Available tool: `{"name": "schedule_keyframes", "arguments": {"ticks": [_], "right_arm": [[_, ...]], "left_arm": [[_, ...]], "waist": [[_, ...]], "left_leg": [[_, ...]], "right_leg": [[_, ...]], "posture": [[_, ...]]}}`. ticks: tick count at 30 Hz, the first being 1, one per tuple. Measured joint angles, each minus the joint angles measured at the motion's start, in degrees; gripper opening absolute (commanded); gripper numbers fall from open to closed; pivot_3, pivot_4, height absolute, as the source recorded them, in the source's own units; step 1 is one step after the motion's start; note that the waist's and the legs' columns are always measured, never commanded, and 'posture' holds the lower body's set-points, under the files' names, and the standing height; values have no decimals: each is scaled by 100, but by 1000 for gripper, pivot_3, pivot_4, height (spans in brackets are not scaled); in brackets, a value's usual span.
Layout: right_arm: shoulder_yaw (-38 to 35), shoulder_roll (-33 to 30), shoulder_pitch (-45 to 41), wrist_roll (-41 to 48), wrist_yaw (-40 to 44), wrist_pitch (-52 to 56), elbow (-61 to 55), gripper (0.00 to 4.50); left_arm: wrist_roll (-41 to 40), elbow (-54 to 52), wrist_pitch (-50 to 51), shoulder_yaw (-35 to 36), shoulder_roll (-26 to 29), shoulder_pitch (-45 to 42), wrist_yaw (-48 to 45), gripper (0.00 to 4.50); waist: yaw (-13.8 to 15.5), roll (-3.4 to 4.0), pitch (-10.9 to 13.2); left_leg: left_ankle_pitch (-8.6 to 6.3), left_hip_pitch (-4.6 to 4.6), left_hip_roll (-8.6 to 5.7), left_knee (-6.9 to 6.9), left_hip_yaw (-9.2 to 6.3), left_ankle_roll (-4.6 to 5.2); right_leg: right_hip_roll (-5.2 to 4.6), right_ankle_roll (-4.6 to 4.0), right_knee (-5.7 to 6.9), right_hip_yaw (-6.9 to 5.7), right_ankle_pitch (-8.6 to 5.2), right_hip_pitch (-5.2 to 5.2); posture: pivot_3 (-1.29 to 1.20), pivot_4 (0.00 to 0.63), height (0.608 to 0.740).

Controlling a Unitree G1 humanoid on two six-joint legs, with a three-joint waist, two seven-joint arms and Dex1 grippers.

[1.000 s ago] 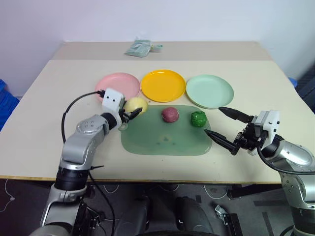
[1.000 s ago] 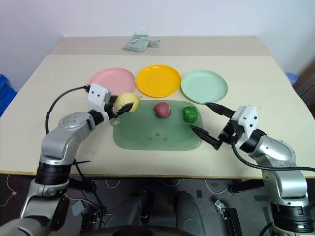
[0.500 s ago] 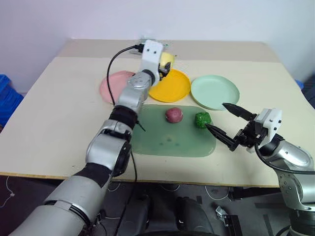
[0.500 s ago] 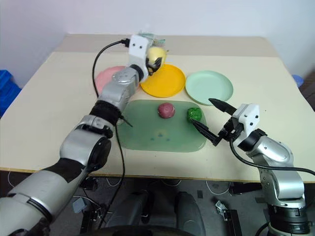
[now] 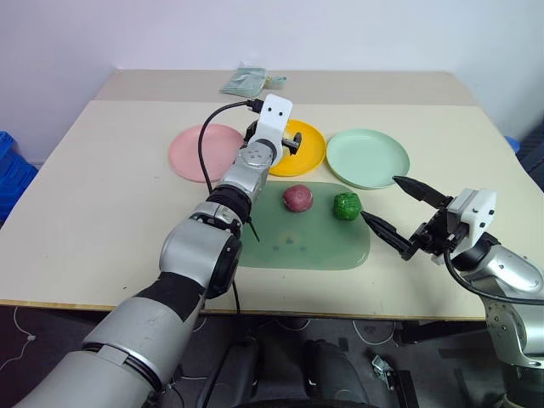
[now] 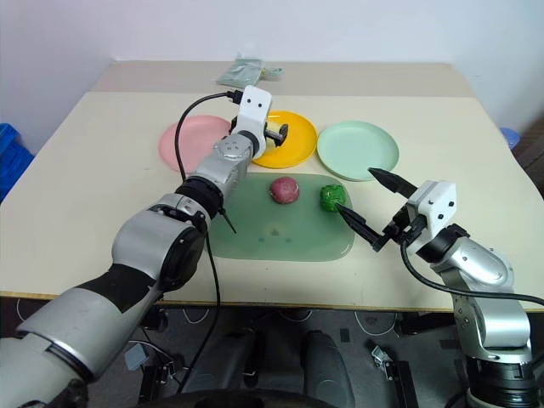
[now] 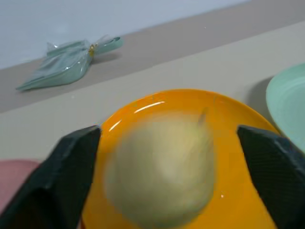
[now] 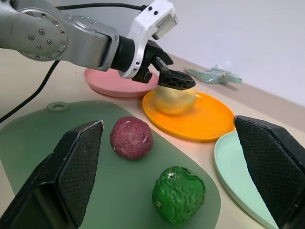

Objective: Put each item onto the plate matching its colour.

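The pale yellow fruit [image 7: 161, 169] is motion-blurred between the left gripper's [image 7: 164, 179] spread fingers, hiding much of the yellow plate [image 7: 238, 195]; contact with the plate is unclear. The mint green plate [image 7: 288, 112] is cropped at the frame edge.

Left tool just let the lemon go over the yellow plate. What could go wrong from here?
The lemon looks blurred between the open left tool fingers, so it may roll off the shallow yellow plate. Pulling back carelessly could knock it. The maroon fruit and green vegetable sit close together on the mat; grabbing one might nudge the other.
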Motion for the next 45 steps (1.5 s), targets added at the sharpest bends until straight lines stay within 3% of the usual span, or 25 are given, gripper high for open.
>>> {"name": "schedule_keyframes", "arguments": {"ticks": [5,8,15,23,30,39,42,44,45], "right_arm": [[-15,8,131,2,-71,-1,-80,4500],[-15,10,131,3,-140,4,-118,4500],[-4,10,81,28,-296,113,-207,4500],[19,9,24,33,-359,151,-255,4500],[17,11,73,30,-399,144,-256,4500],[15,63,165,24,-484,132,-324,4500],[4,63,202,24,-504,132,-333,4500],[1,62,222,24,-515,132,-339,4500],[0,62,225,24,-522,132,-351,4500]], "left_arm": [[-77,-155,-288,106,-9,92,-553,4441],[-193,-690,-294,122,23,470,-1403,4441],[-356,-3339,932,-320,713,2251,-3181,4441],[-538,-5285,2152,-847,1143,2948,-4180,4441],[-709,-5827,2593,-1003,1433,3005,-4598,4441],[-480,-5392,2354,-1596,1464,3027,-4889,4441],[-306,-4834,2109,-1738,1437,2975,-4870,3598],[-282,-4641,2052,-1738,1414,2890,-4856,2698],[-285,-4627,2049,-1720,1409,2849,-4839,2698]], "waist": [[-6,1,-1],[-19,2,-1],[-64,5,-3],[-6,5,-3],[-11,7,-4],[-6,7,-4],[-5,7,-4],[-6,6,-3],[-2,6,-3]], "left_leg": [[0,1,0,0,0,0],[0,3,0,-2,0,-1],[2,5,2,-1,1,-4],[2,6,1,6,-1,-4],[2,7,2,4,-1,-4],[2,8,1,5,-1,-4],[2,8,1,5,-1,-4],[2,7,1,6,-1,-3],[2,7,1,6,-1,-3]], "right_leg": [[0,0,1,0,0,0],[0,-1,5,2,0,0],[0,-4,24,18,-1,-9],[-1,-5,23,16,-1,-3],[0,-6,23,16,-2,-4],[-1,-6,23,16,-2,-2],[-1,-6,23,16,-2,-3],[-1,-6,23,16,-2,-3],[-2,-6,23,16,-2,-3]], "posture": [[0,150,740],[0,150,740],[0,150,740],[0,150,740],[0,150,740],[0,150,740],[0,150,740],[0,150,740],[0,150,740]]}}
